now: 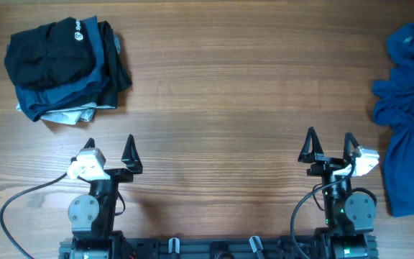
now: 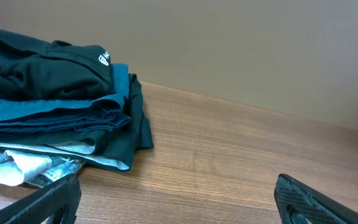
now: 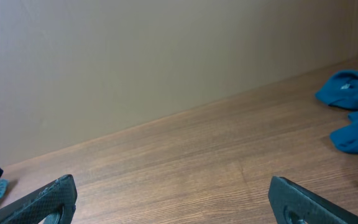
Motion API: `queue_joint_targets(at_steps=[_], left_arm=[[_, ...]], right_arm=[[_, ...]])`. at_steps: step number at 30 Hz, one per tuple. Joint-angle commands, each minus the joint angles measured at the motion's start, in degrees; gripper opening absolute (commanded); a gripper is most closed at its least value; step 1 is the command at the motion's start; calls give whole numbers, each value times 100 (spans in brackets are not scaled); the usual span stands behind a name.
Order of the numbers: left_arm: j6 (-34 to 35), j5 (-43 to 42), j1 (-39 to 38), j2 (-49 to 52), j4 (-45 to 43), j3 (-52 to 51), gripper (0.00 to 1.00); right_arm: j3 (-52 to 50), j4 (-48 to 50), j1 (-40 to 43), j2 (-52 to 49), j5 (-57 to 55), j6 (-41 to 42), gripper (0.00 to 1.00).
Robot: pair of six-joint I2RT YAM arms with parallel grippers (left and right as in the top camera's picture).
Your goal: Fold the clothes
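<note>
The brown wooden table (image 1: 221, 86) carries a loose pile of folded dark garments (image 1: 63, 72) at its far left corner. A black soft-fabric garment (image 1: 45, 57) with a small white logo (image 1: 78, 29) lies on top. Dark teal folded pieces (image 1: 63, 93) sit beneath it, and a pale grey cloth (image 1: 70, 115) pokes out at the pile's near side.

Toward the front edge on the left, the left gripper (image 1: 110, 147) hangs over bare wood. Its two black fingers are spread wide and hold nothing. It points at the far edge, and the pile lies ahead of it and to its left, well apart; from the left wrist camera the pile fills the left of the view.

On the right side near the front edge, the right gripper (image 1: 329, 140) stands the same way, jaws fully spread and empty, aimed at the far edge.

The clothes to fold, a large medium-blue soft-fabric polo shirt (image 1: 412, 122), lie crumpled along the table's right edge. The shirt runs from the far right corner toward the front and is partly cut off by the frame. It lies just beside the right gripper, on that gripper's right, with a narrow strip of wood between them. Collar and placket cannot be made out in the bunched cloth.
</note>
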State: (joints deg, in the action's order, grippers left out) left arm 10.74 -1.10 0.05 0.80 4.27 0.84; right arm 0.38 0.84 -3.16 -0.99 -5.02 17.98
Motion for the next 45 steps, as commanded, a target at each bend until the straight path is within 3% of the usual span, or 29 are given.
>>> queue_joint_targets(at_steps=[1,34,38,42,45], left_arm=[[-114,55,-33,-42,-2,-50,100],[-114,55,-33,-42,-2,-50,100],[-114,55,-33,-42,-2,-50,100],[-114,55,-33,-42,-2,-50,100],[-114,55,-33,-42,-2,-50,100]], right_arm=[[-9,15,24,-7,-74,22,100],[-9,17,24,-7,-74,28,100],[-4,81,24,-7,131,828,100],[592,-170,24,-9,57,748,99],[1692,-369,24,-254,-63,758,99]])
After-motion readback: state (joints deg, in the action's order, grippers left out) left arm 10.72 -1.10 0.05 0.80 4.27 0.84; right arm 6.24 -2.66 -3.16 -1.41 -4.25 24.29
